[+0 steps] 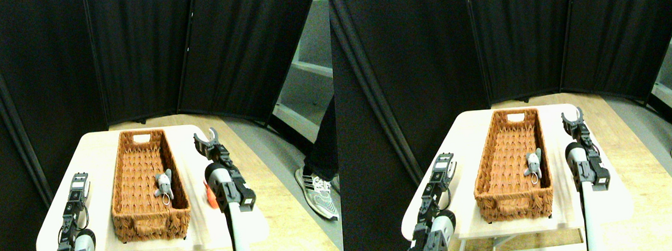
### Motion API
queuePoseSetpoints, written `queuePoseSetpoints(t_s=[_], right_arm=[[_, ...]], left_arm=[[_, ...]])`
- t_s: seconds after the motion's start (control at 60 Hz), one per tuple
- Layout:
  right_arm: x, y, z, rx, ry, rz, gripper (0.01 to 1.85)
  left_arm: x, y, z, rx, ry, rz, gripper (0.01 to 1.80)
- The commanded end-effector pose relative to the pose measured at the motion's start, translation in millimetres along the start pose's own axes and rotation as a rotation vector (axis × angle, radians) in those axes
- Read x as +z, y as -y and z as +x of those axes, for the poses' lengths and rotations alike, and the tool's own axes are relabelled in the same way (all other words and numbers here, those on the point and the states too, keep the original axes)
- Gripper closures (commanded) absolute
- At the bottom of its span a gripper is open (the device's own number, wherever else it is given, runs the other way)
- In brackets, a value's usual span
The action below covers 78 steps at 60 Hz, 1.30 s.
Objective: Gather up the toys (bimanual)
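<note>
red toy lies behind the right arm, nearer that side

while the grey toy (163,184) already lies inside the brown basket (131,175), against its right wall with its long axis running roughly front to back and its loop toward the robot, a small red-orange toy (210,195) sits on the desk (96,152), just beside the basket's right wall. most of it is hidden behind the right arm, so its shape and axis cannot be read.

the right gripper (209,137) is raised past the far right corner of the basket, its fingers spread wide and holding nothing. the red toy lies back toward the robot from those fingers, close under the arm's forearm. the left gripper (78,186) rests over the left strip of the desk; whether its fingers are apart or closed cannot be told.

judgement: the red toy is clearly the right arm's to take, since the whole basket stands between it and the left. reaching it would call for drawing the fingers back and down.
</note>
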Motion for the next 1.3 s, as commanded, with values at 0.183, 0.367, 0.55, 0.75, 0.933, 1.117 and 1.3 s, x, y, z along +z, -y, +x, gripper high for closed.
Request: queuePoseSetpoints(t_s=[0.183, 0.367, 0.55, 0.75, 0.933, 1.117, 1.3], right_arm=[[7.2, 28.7, -19.8, -0.022, -0.004, 0.045, 1.18], [-0.7, 56.6, -37.6, -0.073, -0.057, 0.089, 1.07], [-9.8, 78.9, -45.6, -0.152, -0.038, 0.13, 1.07], [-10.8, 101.4, -42.0, -0.198, -0.03, 0.144, 1.09], [-9.4, 126.4, -30.3, -0.278, 0.019, 0.156, 1.1], [-6.6, 139.0, -17.5, -0.316, 0.059, 0.152, 1.08], [-9.8, 134.2, -15.5, -0.311, 0.157, 0.157, 1.85]], left_arm=[[3.2, 6.6, 5.4, -0.025, 0.024, -0.012, 1.69], [2.9, 8.6, 6.0, -0.035, 0.031, -0.014, 1.69], [2.2, 11.2, 7.4, -0.029, 0.026, -0.024, 1.67], [1.2, 14.3, 10.4, -0.037, 0.032, -0.04, 1.68], [-1.7, 13.2, 12.6, -0.042, 0.039, -0.051, 1.68], [-1.8, 12.2, 11.4, -0.03, 0.027, -0.043, 1.68], [-2.6, 10.9, 10.9, -0.02, 0.02, -0.051, 1.67]])
